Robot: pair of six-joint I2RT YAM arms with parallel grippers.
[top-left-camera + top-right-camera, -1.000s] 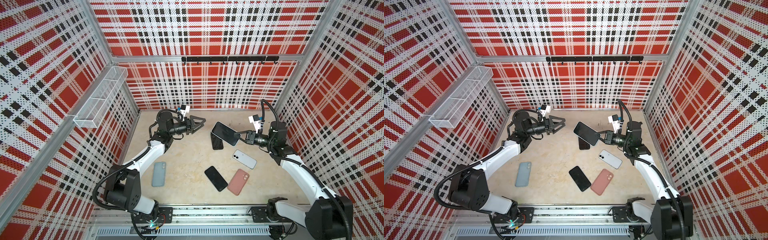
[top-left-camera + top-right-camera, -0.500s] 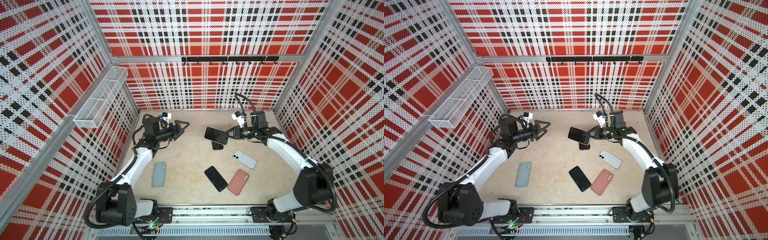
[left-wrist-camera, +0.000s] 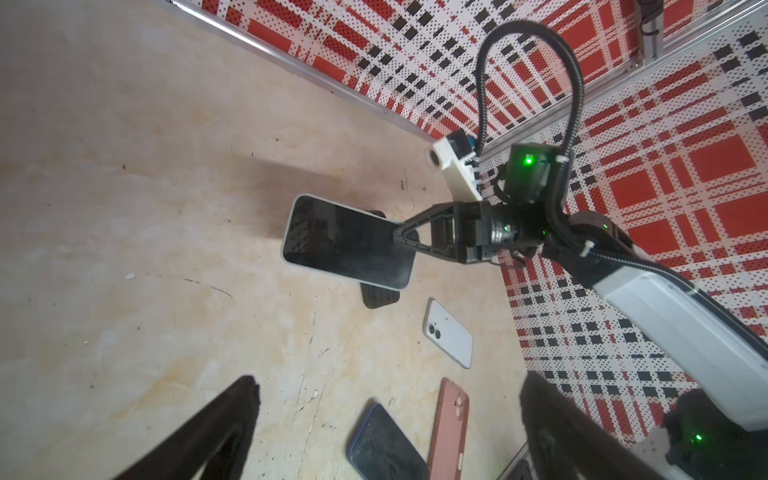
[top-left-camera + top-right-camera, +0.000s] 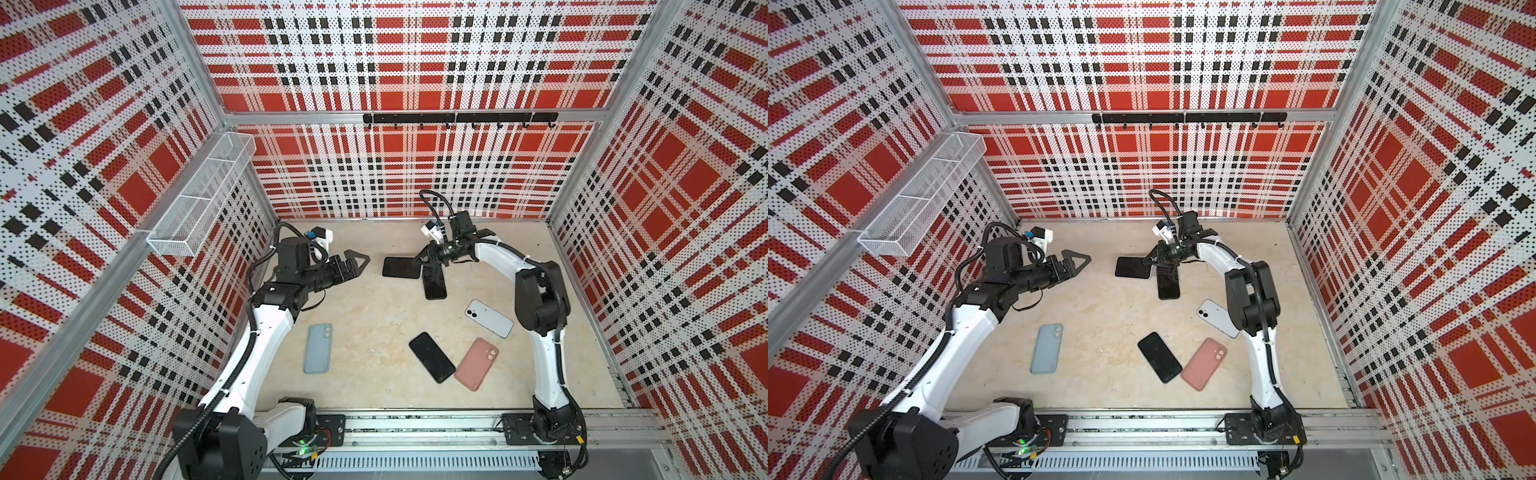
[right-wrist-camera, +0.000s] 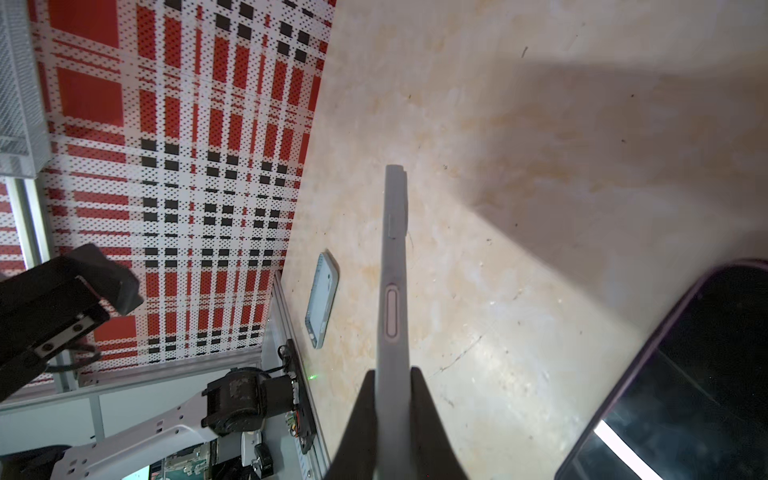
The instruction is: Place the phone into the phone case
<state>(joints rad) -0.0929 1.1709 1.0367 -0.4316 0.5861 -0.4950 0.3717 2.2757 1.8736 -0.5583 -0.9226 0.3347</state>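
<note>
While the right gripper (image 4: 418, 262) pinches the phone (image 4: 399, 267) by one end, its long axis points left toward the wide-open left gripper (image 4: 360, 264), near but apart.

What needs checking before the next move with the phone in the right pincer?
1. Right pincer shut on held phone at one short end: ok.
2. Left pincer open and empty: ok.
3. Held phone apart from black phone lying under it: ok, a gap shows in the right wrist view.
4. Blue case opening up: ok, inside faces up.
5. Pink case opening up: ok, same.
6. Cases empty: ok.
</note>
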